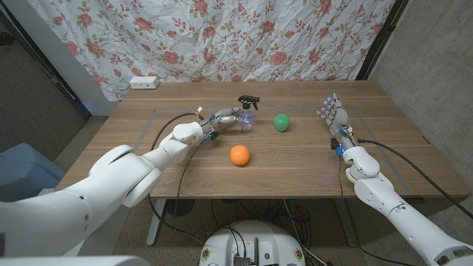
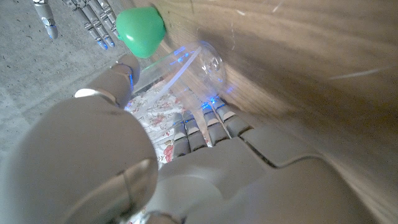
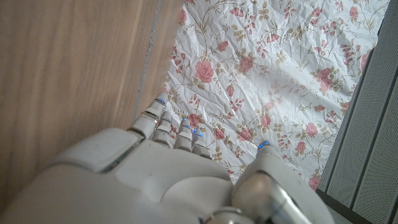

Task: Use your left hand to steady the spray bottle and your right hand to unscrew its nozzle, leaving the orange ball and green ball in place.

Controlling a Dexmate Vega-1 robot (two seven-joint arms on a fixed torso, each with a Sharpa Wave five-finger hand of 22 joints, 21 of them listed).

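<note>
My left hand point(image 1: 222, 118) is out over the middle of the table, fingers still open around the clear body of the spray bottle point(image 1: 246, 118). The left wrist view bears this out: the transparent bottle point(image 2: 196, 71) sits between my thumb on one side and my fingertips point(image 2: 208, 115) on the other, but I judge this not yet a real hold. The bottle stands upright in front of my left fingers, with its black nozzle point(image 1: 248, 101) rising above them and uncovered.

The green ball point(image 1: 281, 123) lies just beyond the bottle, on the far side from my left palm, close but apart. The orange ball point(image 1: 239, 154) lies nearer my body, below and a little to the right of my left hand, clear of it.

My right hand point(image 1: 333, 114) is well off to the right, fingers spread and upright, holding nothing; from its wrist I see my fingers point(image 3: 168, 127) against the flowered curtain point(image 3: 280, 68).

So the steadying step looks unfinished and the unscrewing not begun. Next, I think, my left hand must close, and my right hand must cross towards the bottle, passing above or behind the green ball without nudging it, then close on the nozzle from above while my left grip stays firm.
</note>
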